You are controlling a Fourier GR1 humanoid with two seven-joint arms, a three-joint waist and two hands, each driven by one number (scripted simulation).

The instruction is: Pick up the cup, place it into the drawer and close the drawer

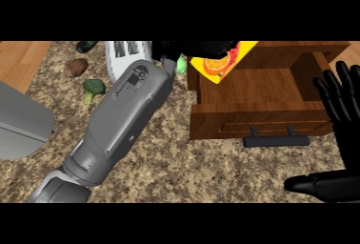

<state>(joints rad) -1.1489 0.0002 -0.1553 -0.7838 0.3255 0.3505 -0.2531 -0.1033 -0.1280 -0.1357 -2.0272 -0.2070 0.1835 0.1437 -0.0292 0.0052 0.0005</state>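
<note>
Cup [224,61], orange-patterned, held over open drawer [264,90] back-left corner, left hand [193,49] fingers clenched round it. Placing step underway, looks like. Next: cup lowered inside, released, drawer pushed closed. Right hand [342,95] rested beside drawer, fingers straight.

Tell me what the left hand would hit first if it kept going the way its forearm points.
Likely nothing new: the left hand is already at the cup, over the open drawer's back left corner. Beyond is the picture's edge; depth is unclear.

Left forearm [116,121] stretches diagonally up-frame, left hand [197,47] curled at the top edge. Right hand [342,102] rests open at right edge, fingers up.
</note>
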